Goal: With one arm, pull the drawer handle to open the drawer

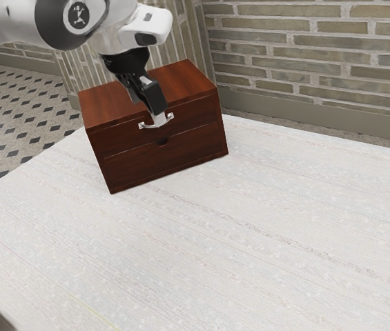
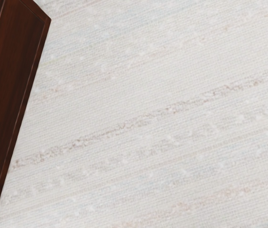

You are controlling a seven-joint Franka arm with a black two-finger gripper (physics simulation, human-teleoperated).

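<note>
A dark wooden chest (image 1: 181, 148) stands on the pale table (image 1: 264, 234), with a brick wall (image 1: 305, 48) close behind it. The black jaws sit right at the metal handle (image 1: 155, 124) of the upper drawer (image 1: 195, 110), but I cannot tell whether they are pinching it.

The arm (image 1: 70, 21) comes in from the exterior view's upper left, with its big white joint high above and behind the fingers. From there a white wrist (image 1: 143, 27) tips forward and down. The black gripper (image 1: 159, 118) hangs off it at a slant, leaning toward the exterior view's right. The fingers (image 1: 153, 100) stand close together, almost one dark shape from where I stand, with the tips pointing down. Right at the tips is the handle (image 1: 154, 124). Its bar runs across between them, and they look pinched on it from both sides.
</note>
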